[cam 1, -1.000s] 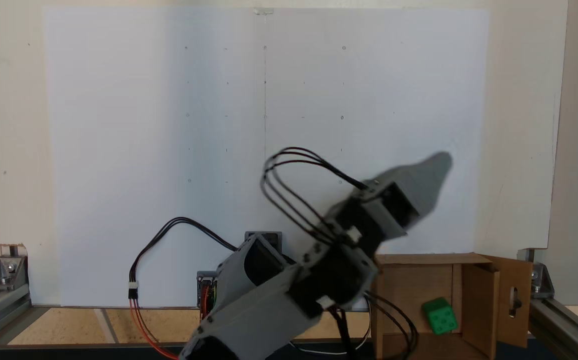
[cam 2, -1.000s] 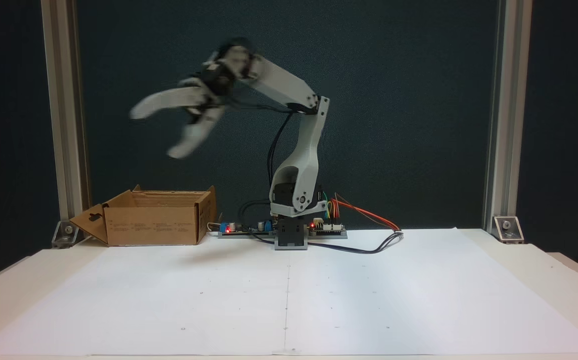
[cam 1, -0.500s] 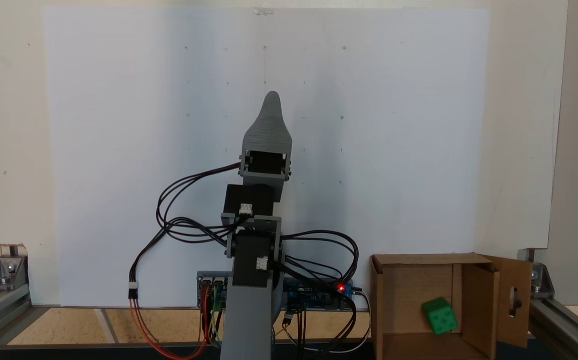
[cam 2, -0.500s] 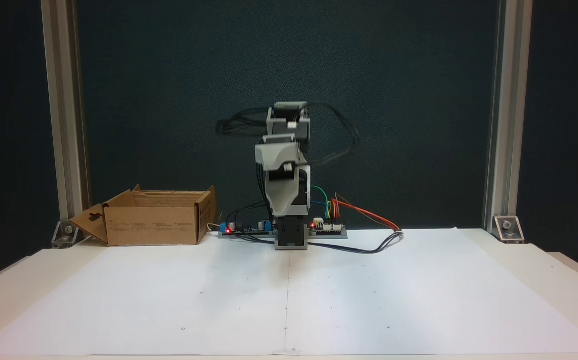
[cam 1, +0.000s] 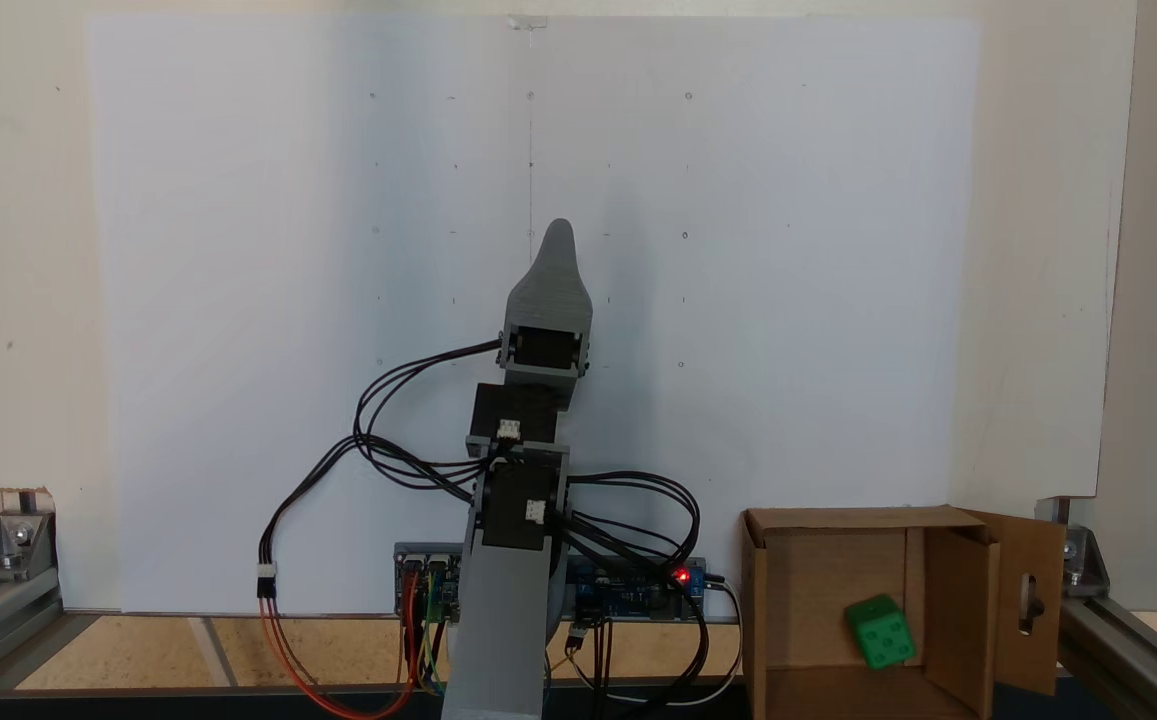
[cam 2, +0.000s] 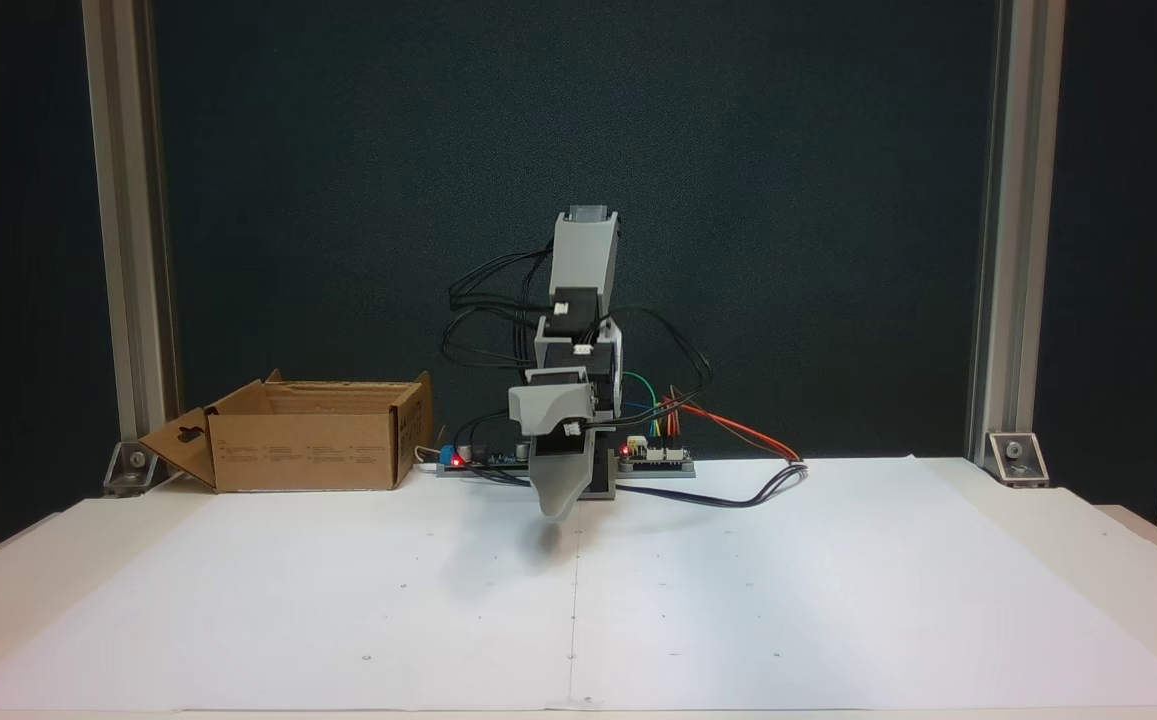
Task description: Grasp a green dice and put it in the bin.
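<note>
The green dice (cam 1: 881, 631) is lying inside the cardboard box (cam 1: 963, 620) at the bench (cam 2: 1018, 560) corner, while the arm, swung away from the box a second ago, is now folding lower over the white paper (cam 2: 738, 600); the pincer (cam 2: 557, 507) is partly open.

green dice (cam 1: 880, 632) in bin (cam 1: 798, 590); end effector (cam 2: 557, 505) apparently above paper sheet (cam 2: 738, 600)
</note>
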{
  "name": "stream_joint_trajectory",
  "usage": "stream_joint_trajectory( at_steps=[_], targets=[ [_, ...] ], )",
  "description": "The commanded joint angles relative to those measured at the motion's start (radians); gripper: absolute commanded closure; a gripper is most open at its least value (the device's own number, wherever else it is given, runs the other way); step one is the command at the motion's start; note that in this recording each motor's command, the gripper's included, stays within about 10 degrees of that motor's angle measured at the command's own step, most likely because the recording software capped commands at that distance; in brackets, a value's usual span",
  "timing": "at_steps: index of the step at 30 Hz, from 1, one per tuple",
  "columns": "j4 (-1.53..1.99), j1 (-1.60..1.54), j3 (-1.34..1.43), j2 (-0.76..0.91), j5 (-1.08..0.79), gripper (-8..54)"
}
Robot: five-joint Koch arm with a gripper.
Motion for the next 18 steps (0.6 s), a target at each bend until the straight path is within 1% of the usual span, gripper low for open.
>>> stream_joint_trajectory(
  at_steps=[1, 18],
  targets=[
    [-0.165, 0.0, 0.005, 0.117, -0.015, 2.5],
    [-0.849, -0.002, 0.276, 0.114, -0.008, 1.1]
  ],
)
